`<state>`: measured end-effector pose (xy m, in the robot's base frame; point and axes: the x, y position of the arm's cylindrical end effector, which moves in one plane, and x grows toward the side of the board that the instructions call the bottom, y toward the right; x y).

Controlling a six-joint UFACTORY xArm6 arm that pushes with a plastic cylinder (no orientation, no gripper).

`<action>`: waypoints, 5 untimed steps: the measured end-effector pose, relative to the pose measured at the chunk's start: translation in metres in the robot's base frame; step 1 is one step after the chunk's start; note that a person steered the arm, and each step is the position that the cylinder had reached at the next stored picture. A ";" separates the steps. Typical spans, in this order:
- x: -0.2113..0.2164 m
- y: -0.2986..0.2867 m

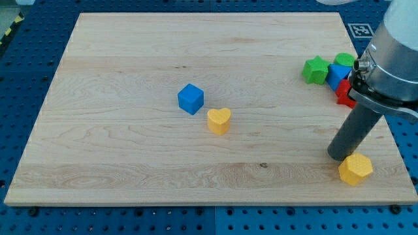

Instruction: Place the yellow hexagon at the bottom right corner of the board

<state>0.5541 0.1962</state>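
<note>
The yellow hexagon (356, 169) lies on the wooden board (130, 143) near its bottom right corner. My tip (339, 156) rests on the board just up and left of the hexagon, touching or nearly touching it. The dark rod rises from there toward the view's upper right, where the arm's grey body covers part of the board's right edge.
A blue cube (191, 98) and a yellow heart (219, 121) sit near the board's middle. At the right edge a green star (316, 70), a green block (344, 61), a blue block (337, 76) and a red block (344, 95) cluster together, partly hidden by the arm.
</note>
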 end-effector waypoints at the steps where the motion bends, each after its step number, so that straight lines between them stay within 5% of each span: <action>1: 0.000 -0.029; 5: 0.035 0.015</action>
<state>0.5887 0.2115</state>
